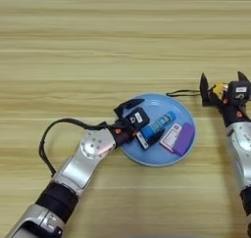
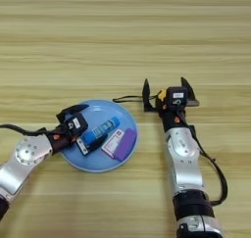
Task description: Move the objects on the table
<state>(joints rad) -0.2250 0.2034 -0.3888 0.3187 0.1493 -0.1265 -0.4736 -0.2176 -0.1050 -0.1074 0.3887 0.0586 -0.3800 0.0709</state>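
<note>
The left gripper [image 2: 78,129] is seen spread open over the light-blue plate [image 2: 93,164], the blue tube [image 2: 100,131] just beside its fingers; the white-and-red card [image 2: 112,142] and purple block [image 2: 126,144] lie beyond. The right gripper [image 2: 166,96] is held wide open above the yellow tape measure [image 2: 161,94].

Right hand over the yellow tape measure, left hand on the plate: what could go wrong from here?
1. The right hand has its fingers spread above the yellow tape measure; its black cord trails toward the plate and could snag or drag on the rim.
2. The left hand sits at the blue tube, close to the white-and-red card and purple block; closing or pulling could knock them or slide the plate.
</note>
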